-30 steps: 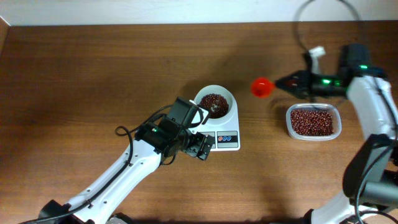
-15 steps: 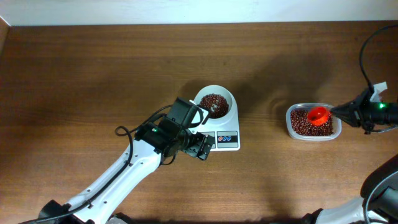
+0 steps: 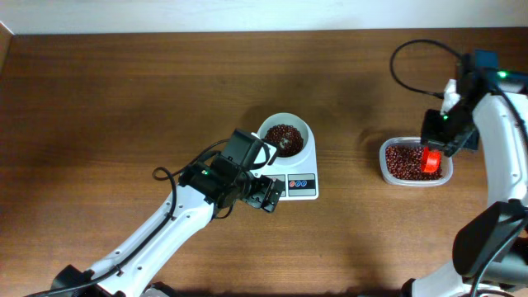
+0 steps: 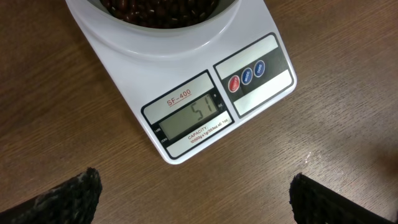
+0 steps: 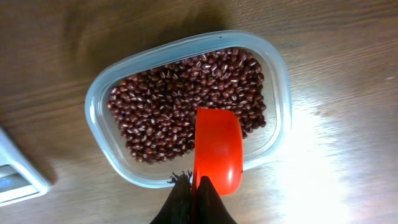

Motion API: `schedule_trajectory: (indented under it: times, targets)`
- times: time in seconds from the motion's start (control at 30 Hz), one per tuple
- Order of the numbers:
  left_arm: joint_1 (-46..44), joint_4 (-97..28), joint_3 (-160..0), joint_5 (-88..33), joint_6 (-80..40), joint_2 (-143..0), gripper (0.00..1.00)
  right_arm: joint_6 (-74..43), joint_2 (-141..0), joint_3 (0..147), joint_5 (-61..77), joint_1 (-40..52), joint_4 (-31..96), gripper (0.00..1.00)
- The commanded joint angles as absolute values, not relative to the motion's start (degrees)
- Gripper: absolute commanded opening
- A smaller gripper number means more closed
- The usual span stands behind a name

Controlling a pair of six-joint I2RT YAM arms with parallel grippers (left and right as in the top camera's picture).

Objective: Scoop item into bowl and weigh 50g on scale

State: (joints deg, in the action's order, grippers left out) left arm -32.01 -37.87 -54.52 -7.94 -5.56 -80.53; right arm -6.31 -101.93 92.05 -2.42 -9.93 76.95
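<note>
The white bowl [image 3: 285, 138] holds a heap of dark reddish-brown beans [image 3: 284, 137] and stands on the white scale [image 3: 299, 183]. In the left wrist view the scale's display [image 4: 191, 116] reads 51, with the bowl's rim [image 4: 158, 41] at the top. My left gripper [image 3: 269, 195] is open and empty, just in front of the scale [image 4: 193, 199]. My right gripper [image 5: 198, 193] is shut on a red scoop [image 5: 217, 149], held over the near edge of the clear tub [image 5: 99, 99] of beans [image 5: 168, 99]. The scoop [image 3: 431, 159] looks empty.
The clear plastic tub [image 3: 386, 169] stands on the brown wooden table at the right, some way from the scale. A black cable [image 3: 404, 58] loops above the right arm. The table's far edge runs along the top of the overhead view.
My right arm swung the red scoop from between scale and tub to over the tub, then turned so the scoop now hangs over the tub's right part. The left arm has not moved.
</note>
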Motion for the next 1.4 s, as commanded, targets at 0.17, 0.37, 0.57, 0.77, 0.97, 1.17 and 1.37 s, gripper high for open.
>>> schedule_trajectory:
  times: [0.17,0.37,0.57,0.77,0.97,1.17,1.37]
  targets:
    - [-31.86,-37.78,-54.22,-7.70,-4.67,-80.64,0.99,-6.92,-100.75,93.21,-9.93,-7.14,74.15,0.04]
    - [-31.86,-37.78,-54.22,-7.70,-4.67,-80.64,0.99,-6.90,-100.75,93.21,0.12,-7.14,71.02,0.04]
    - [-31.86,-37.78,-54.22,-7.73,-4.67,-80.64,0.99,-4.91,-100.75,93.21,43.11,-7.01,56.03,0.04]
    - [-31.86,-37.78,-54.22,-7.70,-4.67,-80.64,0.99,-6.11,-100.77,93.21,38.61,3.42,46.26,0.04]
    - [-31.86,-37.78,-54.22,-7.70,-4.67,-80.64,0.99,8.40,-103.02,93.17,30.98,15.84,48.14,0.04]
    - [-31.86,-37.78,-54.22,-7.70,-4.67,-80.64,0.99,13.15,-107.79,93.12,29.28,18.11,48.18,0.04]
    - [-31.81,-38.00,-54.22,-7.70,-4.64,-80.64,0.99,13.52,-112.97,93.12,29.28,18.11,48.38,0.04]
